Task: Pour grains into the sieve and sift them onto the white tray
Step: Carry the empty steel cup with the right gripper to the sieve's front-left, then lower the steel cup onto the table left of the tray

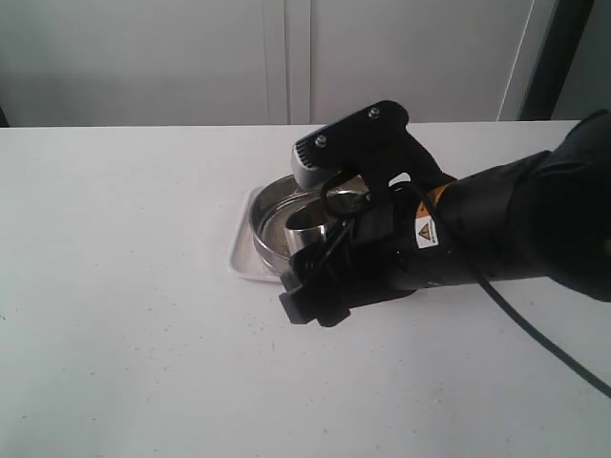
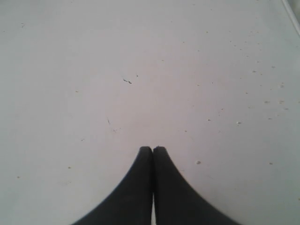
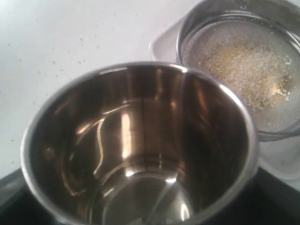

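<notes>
Grips a steel cup (image 1: 310, 232) in the right claw (image 1: 334, 224), centre of frame, over the near edge of the sieve (image 1: 267, 239), close enough for any last contents to fall inside the ring. Shows the cup bare and shiny inside in the right wrist view, so points to a finished pour. Finds the grains (image 3: 243, 70), yellow and pale mixed, heaped on the mesh at the upper right of that view, with none seen on the exposed corner of the tray (image 3: 161, 44). Seats the sieve on the tray, nearly covering it, presumably so whatever drops through lands within the rim. Holds the left claw (image 2: 152, 151) clear, tips pressed together on nothing, above bare worktop (image 2: 140, 70) at bottom centre of its own view; appears nowhere in the exterior view. Leaves sifting as the likely next step. Offers a plain white matte worktop, flecked with stray specks (image 2: 262, 93) toward the right of the left wrist view. Backs onto pale panels (image 1: 143, 57) along the top of the exterior frame, with a dark upright strip (image 1: 563, 48) at upper right.
</notes>
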Controlling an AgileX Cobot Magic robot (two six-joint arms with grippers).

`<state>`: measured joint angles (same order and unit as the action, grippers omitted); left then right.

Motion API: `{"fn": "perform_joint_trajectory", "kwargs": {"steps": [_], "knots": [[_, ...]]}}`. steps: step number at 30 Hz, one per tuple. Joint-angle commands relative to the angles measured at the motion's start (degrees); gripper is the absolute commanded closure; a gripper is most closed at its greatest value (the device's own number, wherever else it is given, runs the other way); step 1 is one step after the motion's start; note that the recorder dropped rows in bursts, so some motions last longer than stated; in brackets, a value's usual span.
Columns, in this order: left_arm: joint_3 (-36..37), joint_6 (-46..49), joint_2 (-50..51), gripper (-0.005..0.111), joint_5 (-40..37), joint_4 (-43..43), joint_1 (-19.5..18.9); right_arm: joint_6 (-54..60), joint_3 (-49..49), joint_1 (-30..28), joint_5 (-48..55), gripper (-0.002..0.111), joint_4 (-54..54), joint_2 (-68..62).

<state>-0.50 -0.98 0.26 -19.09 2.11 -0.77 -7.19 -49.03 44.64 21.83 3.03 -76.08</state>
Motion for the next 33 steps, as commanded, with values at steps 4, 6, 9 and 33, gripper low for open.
{"fn": "perform_joint_trajectory", "kwargs": {"steps": [4, 6, 9, 33], "knots": [[0.50, -0.09, -0.26, 0.107, -0.18, 0.33, -0.23, 0.23, 3.06, 0.99, -15.52, 0.108, -0.68, 0.42], [0.50, -0.09, -0.26, 0.107, -0.18, 0.33, -0.23, 1.14, 6.00, 0.99, -21.83, 0.108, -0.68, 0.42], [0.50, -0.09, -0.26, 0.107, -0.18, 0.33, -0.23, 1.14, 10.30, 0.99, -28.44, 0.108, -0.45, 0.42], [0.50, -0.09, -0.26, 0.107, -0.18, 0.33, -0.23, -9.65, 23.73, 0.99, -74.03, 0.108, 8.75, -17.29]]}}
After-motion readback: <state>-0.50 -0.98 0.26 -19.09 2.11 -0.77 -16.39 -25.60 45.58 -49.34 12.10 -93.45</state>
